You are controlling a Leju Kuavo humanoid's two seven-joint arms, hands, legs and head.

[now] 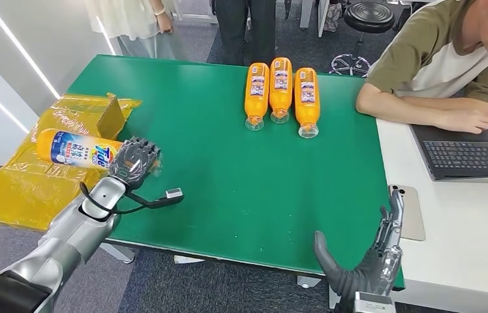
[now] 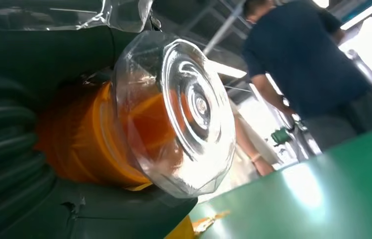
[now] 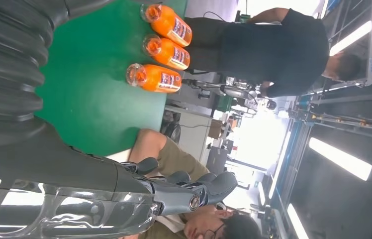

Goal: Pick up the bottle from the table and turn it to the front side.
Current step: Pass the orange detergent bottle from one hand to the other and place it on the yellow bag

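Left hand point(image 1: 134, 162) grips bottle point(image 1: 77, 149) (table's point(image 1: 228, 189) left edge).

I see three orange bottles point(image 1: 281, 95) lying side by side on the green table point(image 1: 241, 176), with a laptop point(image 1: 473, 154) and phone point(image 1: 412, 212) nearby.

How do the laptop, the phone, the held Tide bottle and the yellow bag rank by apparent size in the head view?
1. Yellow bag, largest.
2. Laptop, though cut off by the frame edge.
3. Tide bottle, its cap end hidden by the left robot hand.
4. Phone, partly hidden by the right robot hand; smallest.
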